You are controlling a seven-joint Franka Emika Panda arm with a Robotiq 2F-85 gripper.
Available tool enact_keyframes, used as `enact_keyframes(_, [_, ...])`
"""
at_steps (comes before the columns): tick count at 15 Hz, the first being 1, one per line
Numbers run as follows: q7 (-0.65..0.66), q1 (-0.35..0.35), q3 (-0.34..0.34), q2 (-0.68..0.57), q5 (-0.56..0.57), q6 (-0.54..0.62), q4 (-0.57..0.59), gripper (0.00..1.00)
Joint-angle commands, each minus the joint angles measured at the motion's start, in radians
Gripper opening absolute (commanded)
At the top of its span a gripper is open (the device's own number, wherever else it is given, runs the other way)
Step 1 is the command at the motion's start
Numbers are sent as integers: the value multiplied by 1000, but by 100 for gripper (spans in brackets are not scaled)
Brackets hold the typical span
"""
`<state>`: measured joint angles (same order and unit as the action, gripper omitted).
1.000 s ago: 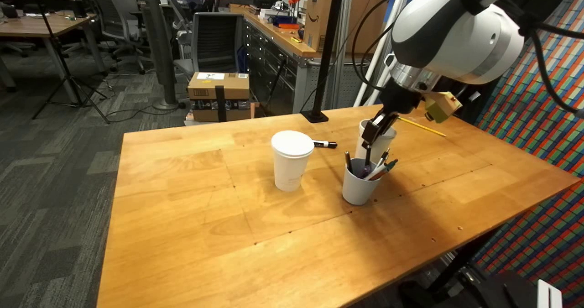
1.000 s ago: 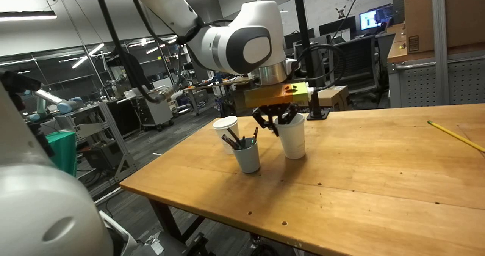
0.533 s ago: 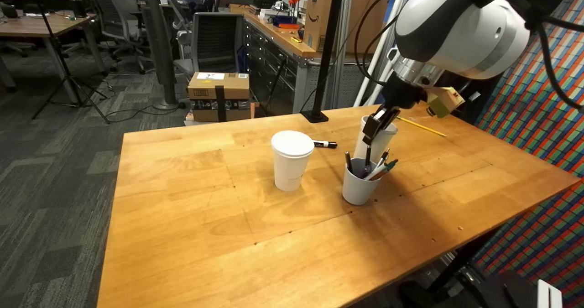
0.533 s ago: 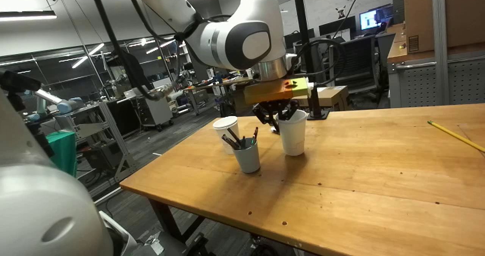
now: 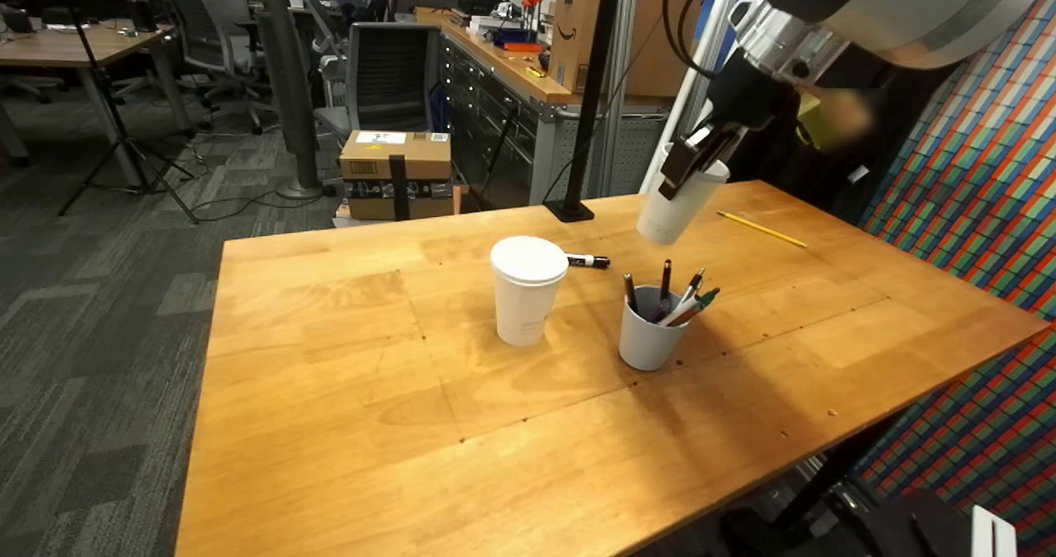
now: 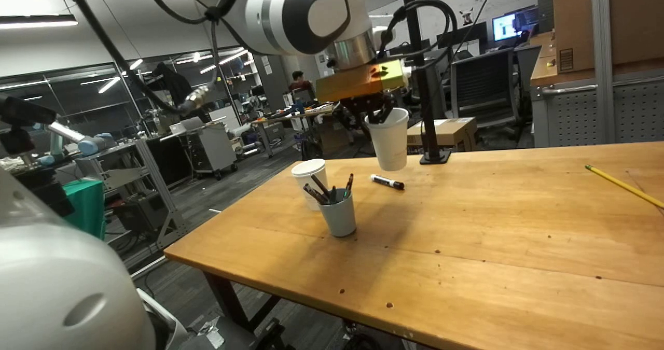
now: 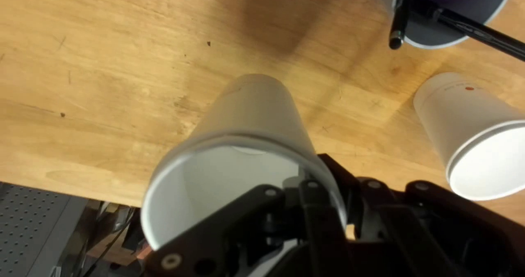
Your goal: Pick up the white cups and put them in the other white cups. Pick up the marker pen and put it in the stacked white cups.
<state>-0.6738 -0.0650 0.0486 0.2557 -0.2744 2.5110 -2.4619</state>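
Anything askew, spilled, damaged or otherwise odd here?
No spill or damage shows; the gripper holds one white cup, and the other white cup stands upright. One oddity: in an exterior view, the yellow block above the gripper is partly blurred amid sharp surroundings, perhaps an image flaw.

Arm [image 6: 301,15], single: white with dark grey facing, bent, spanning upper left to upper middle of the frame in an exterior view
Housing [image 6: 67,277]: white, rounded, with oval recess, lower left of that frame
Wrist collar [image 6: 354,50]: bright metal, above an amber-and-yellow block [image 6: 358,83], upper middle
Tool [image 6: 369,125]: black, two-fingered, pointed downward, just above centre, jaws drawn together in a pinching hold
Fingers [image 5: 686,161]: upper right of the frame in an exterior view, slanted toward lower left
Linkages [image 7: 451,217]: black, lower middle to lower right of the wrist view
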Motion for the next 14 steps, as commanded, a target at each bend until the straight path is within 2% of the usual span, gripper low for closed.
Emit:
enact_keyframes(1, [36,-25,5,152,26,-73,-23,2])
enact_keyframes(9, [57,-108,-9,389,31,-205,-94,2])
enact_keyframes(14, [178,-220,-86,440,8,-181,-124,2])
